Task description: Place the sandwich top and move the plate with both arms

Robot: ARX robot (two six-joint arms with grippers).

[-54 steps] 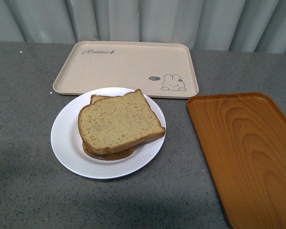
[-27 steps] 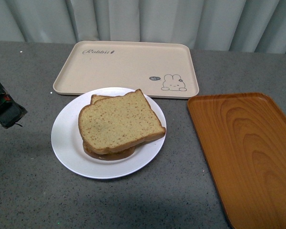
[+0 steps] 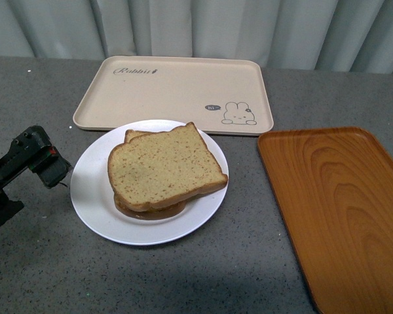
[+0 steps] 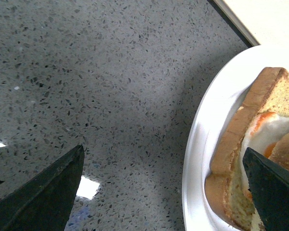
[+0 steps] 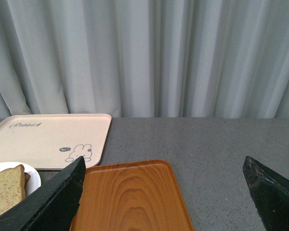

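Observation:
The sandwich top lies on a lower bread slice on the white plate, left of the table's middle. My left gripper is open and empty, low beside the plate's left rim. In the left wrist view its open gripper straddles the plate's rim, with one fingertip over the bread, and fried egg shows on the lower slice. My right gripper is open and empty, out of the front view, and held above the table's right side. The plate and sandwich top show at its view's edge.
A beige rabbit-print tray lies behind the plate and shows in the right wrist view. An orange-brown wood-grain tray lies to the right, also under the right gripper. The table is grey speckled stone, with a curtain behind.
My left arm has come into the front view from the left and moved right, toward the plate's left rim. The sandwich and plate have not moved.

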